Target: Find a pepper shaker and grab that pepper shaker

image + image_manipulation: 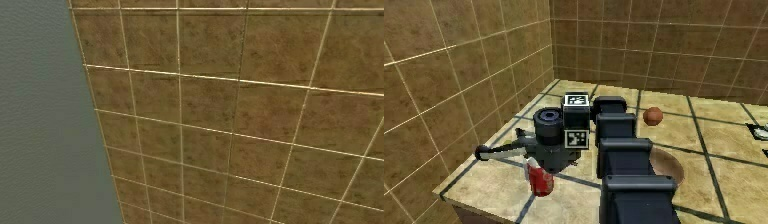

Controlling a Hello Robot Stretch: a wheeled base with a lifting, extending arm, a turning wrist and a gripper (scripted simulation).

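Observation:
In the arm side view the dark arm [619, 150] reaches out over a tan tiled countertop [494, 185] set in a corner of brown tiled walls. Left of its two marked white squares [575, 118] sits the gripper's dark round body [548, 128], and the thin fingers [504, 150] stretch leftward to the gripper's [483, 153] far end, low over the counter. A small red thing with a pale top [540, 180] stands on the counter right by the gripper body. I cannot tell whether the gripper holds anything.
An orange-brown ball [652, 116] lies on the counter beyond the arm. A light brown round thing like a bowl shows right of the arm. In the forward view a brown tiled wall [240, 110] stands close, with a plain grey surface [40, 120] at its left.

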